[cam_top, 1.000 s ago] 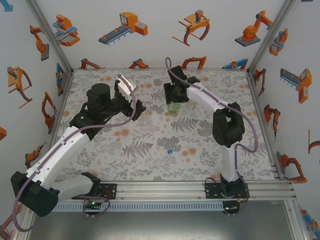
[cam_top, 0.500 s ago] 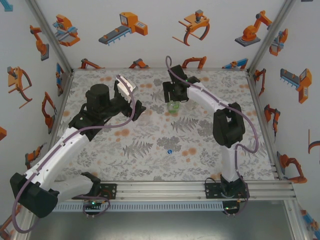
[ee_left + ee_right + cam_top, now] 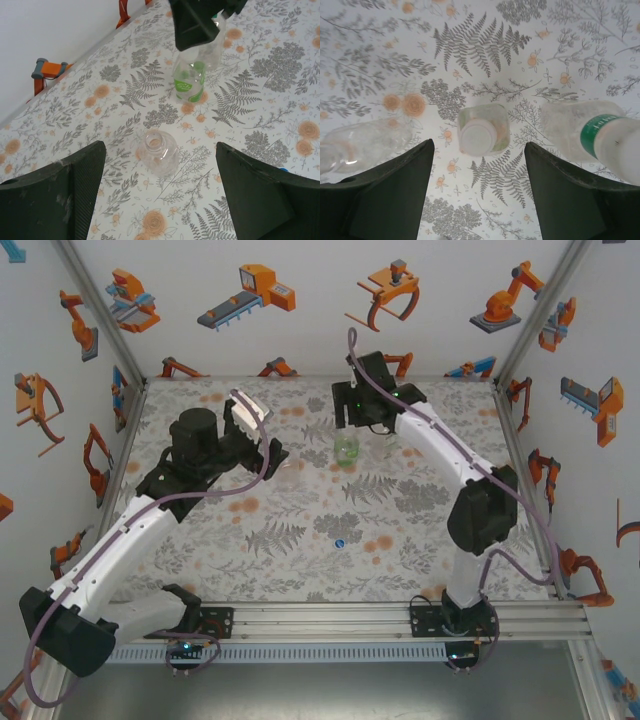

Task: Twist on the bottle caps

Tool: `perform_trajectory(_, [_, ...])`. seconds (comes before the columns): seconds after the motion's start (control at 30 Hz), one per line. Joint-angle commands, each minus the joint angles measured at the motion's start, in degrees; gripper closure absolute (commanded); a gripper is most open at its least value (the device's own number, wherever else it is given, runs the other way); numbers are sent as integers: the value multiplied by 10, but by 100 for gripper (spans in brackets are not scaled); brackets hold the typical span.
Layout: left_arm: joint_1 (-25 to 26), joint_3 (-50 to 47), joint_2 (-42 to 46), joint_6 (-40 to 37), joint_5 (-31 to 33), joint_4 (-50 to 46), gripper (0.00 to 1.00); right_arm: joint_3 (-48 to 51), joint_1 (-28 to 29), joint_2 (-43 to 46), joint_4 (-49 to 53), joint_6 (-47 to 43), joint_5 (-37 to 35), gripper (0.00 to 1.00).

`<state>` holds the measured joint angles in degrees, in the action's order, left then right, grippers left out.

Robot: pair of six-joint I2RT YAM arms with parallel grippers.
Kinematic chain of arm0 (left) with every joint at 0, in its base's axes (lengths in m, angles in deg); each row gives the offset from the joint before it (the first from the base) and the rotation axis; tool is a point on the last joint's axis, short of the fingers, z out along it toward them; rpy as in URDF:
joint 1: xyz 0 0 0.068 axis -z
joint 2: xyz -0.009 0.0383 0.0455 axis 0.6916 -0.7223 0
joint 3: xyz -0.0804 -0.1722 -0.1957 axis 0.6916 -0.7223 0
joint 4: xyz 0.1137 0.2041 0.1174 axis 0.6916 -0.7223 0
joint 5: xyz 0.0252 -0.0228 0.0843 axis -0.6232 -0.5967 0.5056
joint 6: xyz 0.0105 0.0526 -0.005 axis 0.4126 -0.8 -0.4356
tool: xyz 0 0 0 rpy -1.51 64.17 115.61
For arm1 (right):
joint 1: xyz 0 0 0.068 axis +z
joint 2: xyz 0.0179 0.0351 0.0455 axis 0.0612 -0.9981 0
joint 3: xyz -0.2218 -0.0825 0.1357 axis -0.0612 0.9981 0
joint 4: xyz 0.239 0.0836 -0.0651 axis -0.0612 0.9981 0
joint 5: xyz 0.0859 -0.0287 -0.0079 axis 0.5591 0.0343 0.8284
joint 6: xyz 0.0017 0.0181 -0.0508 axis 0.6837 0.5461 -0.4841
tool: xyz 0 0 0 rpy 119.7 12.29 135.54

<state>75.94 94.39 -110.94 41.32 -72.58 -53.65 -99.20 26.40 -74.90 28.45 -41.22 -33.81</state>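
Surface: floral cloth [image 3: 420, 540] on a table boxed in by walls [image 3: 300, 330] printed with cartoon robots. Clock is read from overhead, 12 at the far wall.
Green bottle [image 3: 190, 82]: upright at about 12 o'clock from the cloth's middle. A white cap [image 3: 477, 137] sits on its neck; how tight, cannot tell.
Banded bottle [image 3: 590, 135]: clear with a green band, just beside the green bottle at its 3 o'clock, capped in white too.
Open bottle [image 3: 157, 156]: clear, upright, neck bare, at about 10 o'clock, near the green bottle but apart.
Blue cap [image 3: 340, 543]: flat on the cloth at 6 o'clock, well apart from every bottle.
Right gripper [image 3: 479, 146]: above the green bottle, fingers parted either side, gripping nothing.
Left gripper [image 3: 160, 147]: fingers wide, empty, with the open bottle framed between them lower down and seemingly untouched.
Step in hand: two of three bottles look capped, so judged to be the open bottle's turn.
Next move: likely the right gripper goes to 6 o'clock for the blue cap. That calls for a narrow pinch on the rim of a small, flat thing, a carry to 10 o'clock, a square seat on the threads, then turning. The left gripper probably needs to clamp the bottle's body so it cannot spin.
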Motion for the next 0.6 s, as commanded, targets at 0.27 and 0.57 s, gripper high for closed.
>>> perform_trajectory(0.27, [-16, 2, 5, 13, 17, 8, 16, 117, 50, 97, -84, -27, 69, 32])
perform_trajectory(0.57, [-66, -3, 13, 48, -2, 29, 16, 225, 133, 121, -236, -104, 69, 28])
